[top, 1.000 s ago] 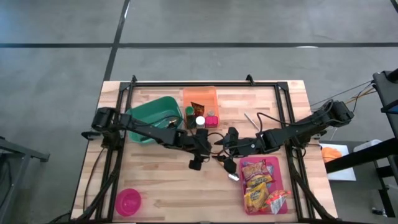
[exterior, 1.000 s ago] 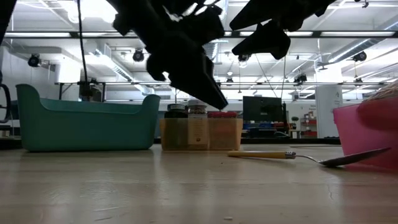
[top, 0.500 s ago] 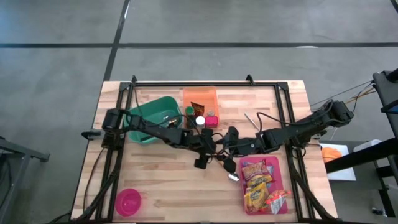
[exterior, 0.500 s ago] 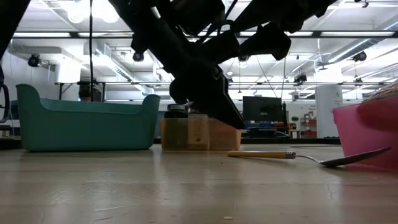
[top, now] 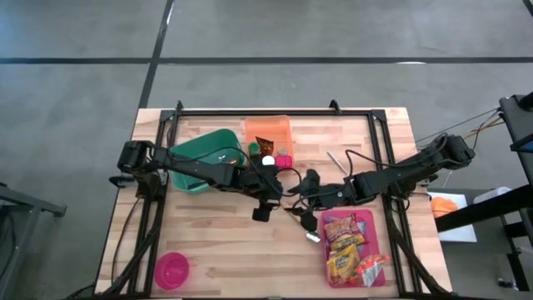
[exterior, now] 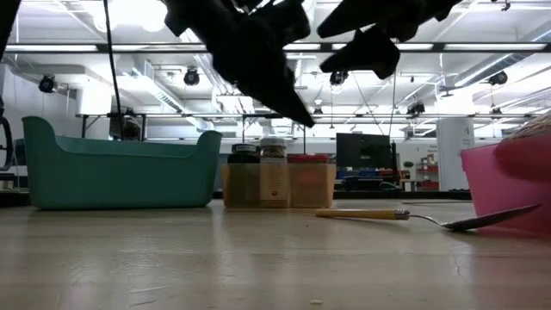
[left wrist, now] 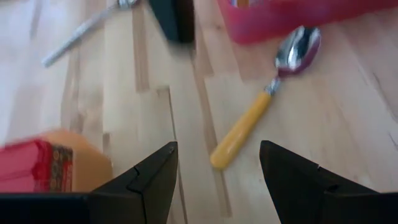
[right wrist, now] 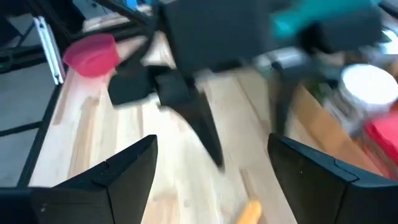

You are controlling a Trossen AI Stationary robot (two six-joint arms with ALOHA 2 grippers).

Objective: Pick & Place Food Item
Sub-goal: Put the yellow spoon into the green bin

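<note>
Grippers: left gripper (top: 268,202) and right gripper (top: 306,190) open, empty, mid-table. Advice: centre jaws over yellow-handled metal spoon (left wrist: 261,106) beside pink plastic tray (top: 380,227), descend square.

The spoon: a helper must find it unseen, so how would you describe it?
Start at the pink tray of snack packets on the table's right side. Just off its near-centre corner lies the spoon, the only cutlery there: yellow handle, shiny metal bowl.

Several shiny snack packets (top: 348,247), red, yellow and orange, lie flat and crowded together inside a pink tray (top: 383,243) at the worktop's front right. They overlap one another and fill the tray almost completely.
</note>
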